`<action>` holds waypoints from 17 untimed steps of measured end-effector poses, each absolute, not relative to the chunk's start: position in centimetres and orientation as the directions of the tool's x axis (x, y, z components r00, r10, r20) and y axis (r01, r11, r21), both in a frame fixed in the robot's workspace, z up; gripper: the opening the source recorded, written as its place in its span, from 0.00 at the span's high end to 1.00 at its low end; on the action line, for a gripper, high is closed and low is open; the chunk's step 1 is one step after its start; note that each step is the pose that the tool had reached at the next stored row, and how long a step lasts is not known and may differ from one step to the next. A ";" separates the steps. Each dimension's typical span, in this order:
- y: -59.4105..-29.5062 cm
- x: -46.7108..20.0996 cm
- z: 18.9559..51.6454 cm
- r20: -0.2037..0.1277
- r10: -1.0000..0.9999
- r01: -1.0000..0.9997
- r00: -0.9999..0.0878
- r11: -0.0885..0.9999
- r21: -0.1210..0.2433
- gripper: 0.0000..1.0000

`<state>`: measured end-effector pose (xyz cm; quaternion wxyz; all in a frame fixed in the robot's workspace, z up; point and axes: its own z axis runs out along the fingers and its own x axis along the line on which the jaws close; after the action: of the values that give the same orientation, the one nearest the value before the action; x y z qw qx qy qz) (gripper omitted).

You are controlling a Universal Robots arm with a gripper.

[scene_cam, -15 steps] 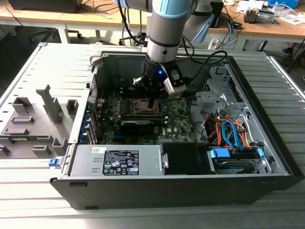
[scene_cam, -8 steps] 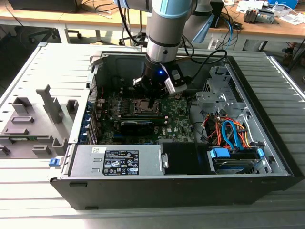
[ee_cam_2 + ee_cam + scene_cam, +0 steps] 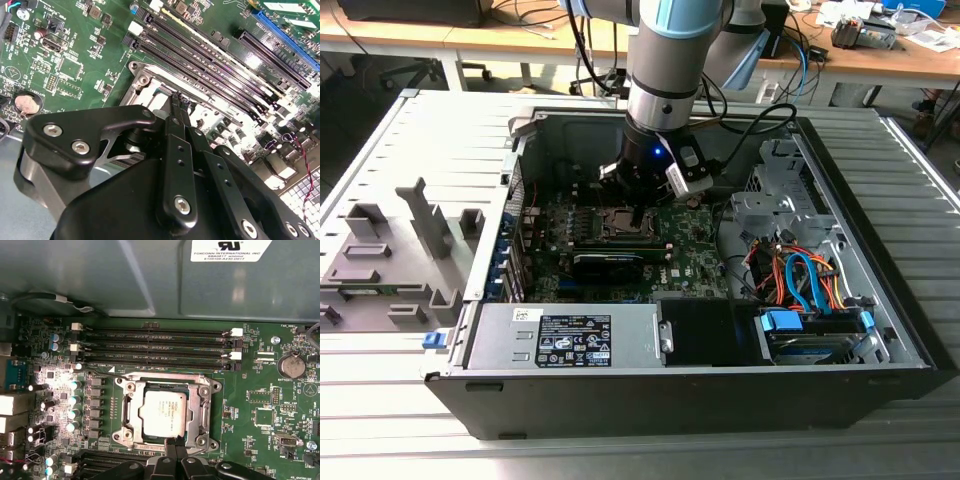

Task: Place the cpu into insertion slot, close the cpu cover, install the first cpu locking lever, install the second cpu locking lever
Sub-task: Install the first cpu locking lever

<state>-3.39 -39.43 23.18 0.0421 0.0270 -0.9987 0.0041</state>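
Gripper (image 3: pixel 175 444): jaws were pressed together, nothing visibly held | cpu (image 3: pixel 162 412): lay flat in insertion slot (image 3: pixel 137 412), cpu cover (image 3: pixel 206 405) lowered around it | Relation: tips stood at cover's rim, cpu between them and memory slots (image 3: pixel 155 347).

cpu (image 3: pixel 162 413) in insertion slot (image 3: pixel 165 387); cpu cover (image 3: pixel 203 412) on top; tool (image 3: pixel 172 443) at edge

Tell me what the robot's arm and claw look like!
The arm is a thick silver-grey tube with a light blue cap at its joint. Its wrist end is black, with a tiny blue light, a white tag and a black cable looping off. The claw is black, with two slim flat fingers bolted by shiny silver screws.
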 end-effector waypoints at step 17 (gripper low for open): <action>-39.4 -3.4 23.1 -0.027 -0.054 -0.053 -0.998 0.999 -0.012 0.89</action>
<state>-3.40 -39.43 23.06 -0.0136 0.0268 -0.9995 0.0056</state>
